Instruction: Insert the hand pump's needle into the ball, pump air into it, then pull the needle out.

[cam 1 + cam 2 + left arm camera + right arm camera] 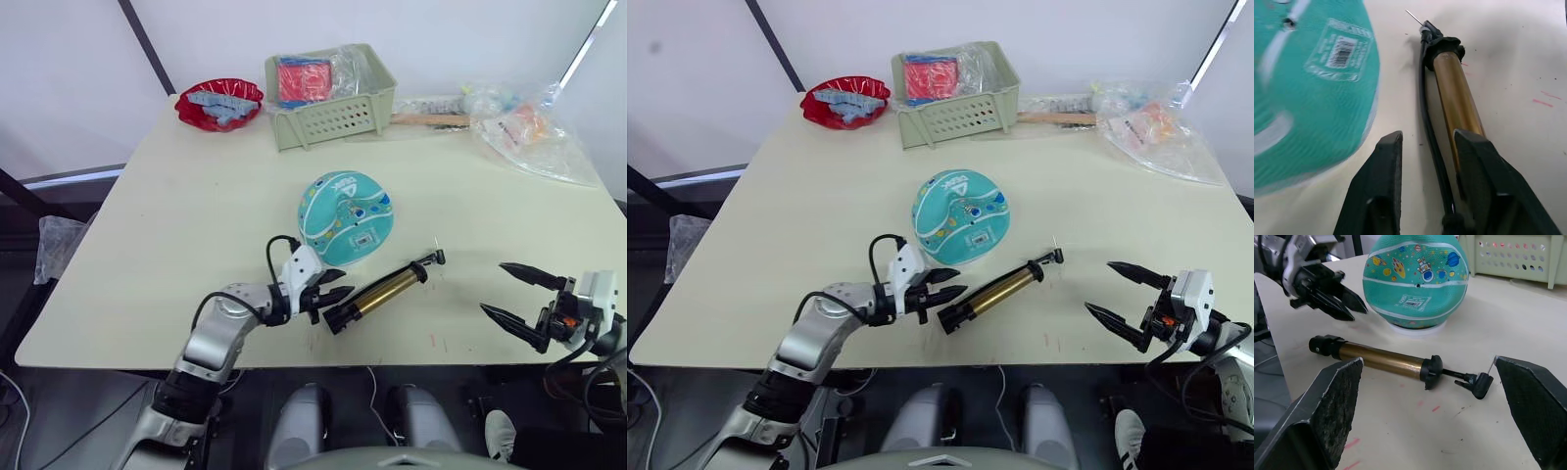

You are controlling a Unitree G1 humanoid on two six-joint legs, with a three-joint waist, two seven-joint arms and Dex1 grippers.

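**Lying flat between two spread grippers: pump beside the ball**

Lying on the pale cream tabletop (pixel 176 215), the short hand pump with its shiny gold-bronze barrel (pixel 385 290) points slantwise, one black end cap just beside the left gripper (pixel 331 298) and the other end toward the right. A thin black hose (pixel 1426 98) runs along the barrel, and the thin metal needle (pixel 1413 16) sticks out bare at the far tip, clear of any surface.

The left gripper's two black fingers stand apart, holding nothing; in the left wrist view one finger (pixel 1484 171) overlaps the barrel, though whether it touches cannot be told. The right gripper (pixel 521 302) hovers near the table's front right edge, its pointed black fingers wide apart and empty, well apart from the pump.

The teal-turquoise rubber ball (pixel 345 217), pebbled, with white seam lines, cartoon prints and a white label patch, sits just behind the pump, near it but not touching.

Bare tabletop lies left of the ball and ahead of the right gripper. Along the far edge stand a red dish (pixel 219 104), a pale green slotted plastic basket (pixel 333 119) and crumpled clear plastic bags (pixel 534 132).
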